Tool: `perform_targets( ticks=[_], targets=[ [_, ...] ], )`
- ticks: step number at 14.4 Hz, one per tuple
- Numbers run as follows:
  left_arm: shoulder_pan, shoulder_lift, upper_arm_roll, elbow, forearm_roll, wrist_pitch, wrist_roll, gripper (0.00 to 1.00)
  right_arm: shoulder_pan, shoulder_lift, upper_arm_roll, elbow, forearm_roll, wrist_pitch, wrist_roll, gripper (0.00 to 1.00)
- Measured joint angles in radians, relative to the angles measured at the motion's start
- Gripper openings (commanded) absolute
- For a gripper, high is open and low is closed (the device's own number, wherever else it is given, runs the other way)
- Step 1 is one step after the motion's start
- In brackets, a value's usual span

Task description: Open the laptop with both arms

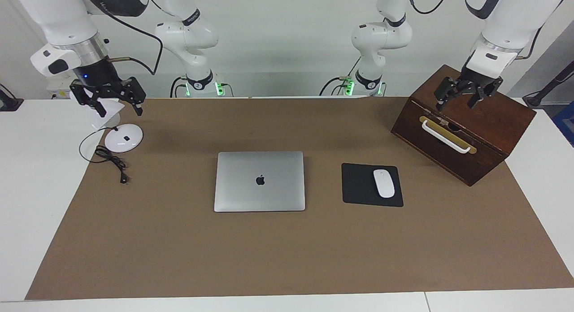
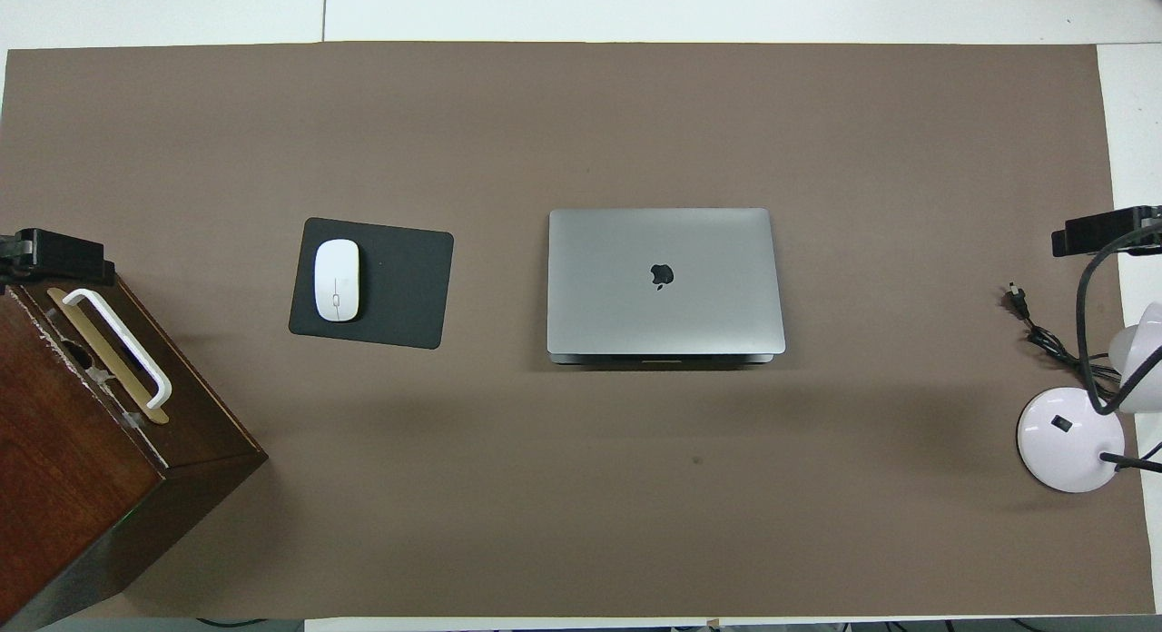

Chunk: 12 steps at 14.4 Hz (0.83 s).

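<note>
The silver-grey laptop (image 1: 259, 181) (image 2: 663, 278) lies slightly open in the middle of the brown mat, dark apple logo up. Its edge nearer to the robots shows the dark gap between lid and base. My left gripper (image 1: 455, 106) hangs open above the wooden box at the left arm's end of the table, well away from the laptop; only its tip (image 2: 59, 255) shows in the overhead view. Above the desk lamp at the right arm's end, my right gripper (image 1: 120, 112) (image 2: 1103, 234) also hangs open. Neither gripper holds anything.
A black mouse pad (image 1: 358, 186) (image 2: 399, 287) with a white mouse (image 1: 384, 183) (image 2: 337, 280) lies beside the laptop toward the left arm's end. A dark wooden box (image 1: 489, 123) (image 2: 73, 450) with a white handle stands there. A white lamp (image 1: 124, 137) (image 2: 1067, 437) and its black cable (image 1: 112, 162) lie at the right arm's end.
</note>
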Motion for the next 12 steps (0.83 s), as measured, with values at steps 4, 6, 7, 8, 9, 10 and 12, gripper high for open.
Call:
perform_targets(
  ticks=[4, 6, 7, 8, 9, 10, 12],
  targets=[
    [0.0, 0.0, -0.001, 0.0, 0.0, 0.0, 0.0, 1.0, 0.001, 0.0, 0.001, 0.0, 0.0, 0.0, 0.0, 1.0],
    [-0.001, 0.0, -0.002, 0.0, 0.0, 0.0, 0.001, 1.0, 0.002, 0.0, 0.003, 0.0, 0.0, 0.0, 0.0, 1.0],
    [-0.001, 0.0, -0.003, 0.0, 0.0, 0.0, 0.001, 1.0, 0.002, 0.0, 0.004, 0.0, 0.0, 0.0, 0.0, 1.0],
    [-0.003, 0.0, -0.003, 0.0, 0.0, 0.0, 0.001, 1.0, 0.002, 0.0, 0.005, 0.0, 0.0, 0.0, 0.0, 0.97],
    [-0.004, 0.0, -0.004, 0.0, 0.0, 0.0, 0.001, 1.0, 0.002, 0.0, 0.007, -0.001, 0.0, 0.0, 0.0, 0.95],
    [-0.006, 0.0, -0.004, 0.0, 0.0, 0.0, 0.001, 1.0, 0.002, 0.0, 0.008, -0.002, 0.0, 0.0, 0.0, 0.95],
    [-0.007, 0.0, -0.003, 0.0, 0.0, 0.0, 0.001, 1.0, 0.002, 0.0, 0.01, -0.003, 0.0, 0.0, 0.0, 0.95]
  ],
)
